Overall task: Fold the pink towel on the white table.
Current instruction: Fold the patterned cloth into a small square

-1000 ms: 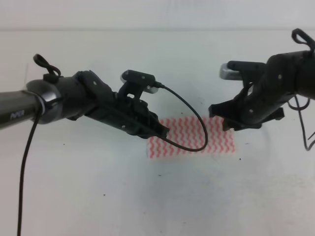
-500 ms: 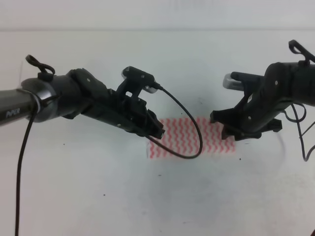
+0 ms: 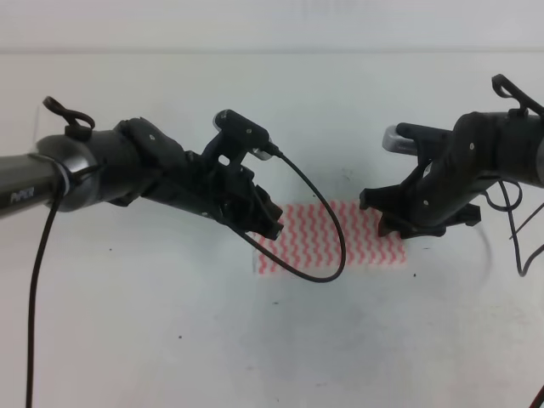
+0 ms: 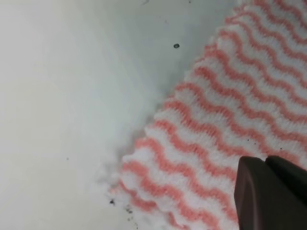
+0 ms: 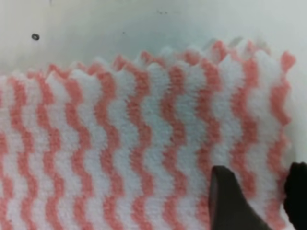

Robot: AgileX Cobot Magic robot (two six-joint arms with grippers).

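Lying flat as a neat rectangle near the middle of the white table (image 3: pixel 170 340), long side running left to right: the pink towel (image 3: pixel 340 234). Showing no lifted corner or crease anywhere; not telling from these views whether there is one layer or more.

Hovering low over the towel's left end in the high view, the left fingers (image 3: pixel 268 225), with the far left corner showing in the left wrist view well to the left of the dark finger tip (image 4: pixel 268 191). Showing there only as one dark block with a faint seam, so not telling whether spread or pressed together. Hanging in a loop across the cloth, a black camera cable (image 3: pixel 327 229).

Hovering over the right end, the right fingers (image 3: pixel 387 221). Standing spread apart in the right wrist view (image 5: pixel 230 201), with striped cloth showing in the gap and the right edge of the towel just past the outer finger; gripping nothing.

Judging the step in hand: lining up both arms on opposite ends for a pinch, with folding itself not yet begun. Calling next, probably, for sinking down until the tips are touching the table, pinching an edge on each side, then lifting and carrying both together across the towel. Needing care to catch the thin cloth without dragging it or snagging the cable.
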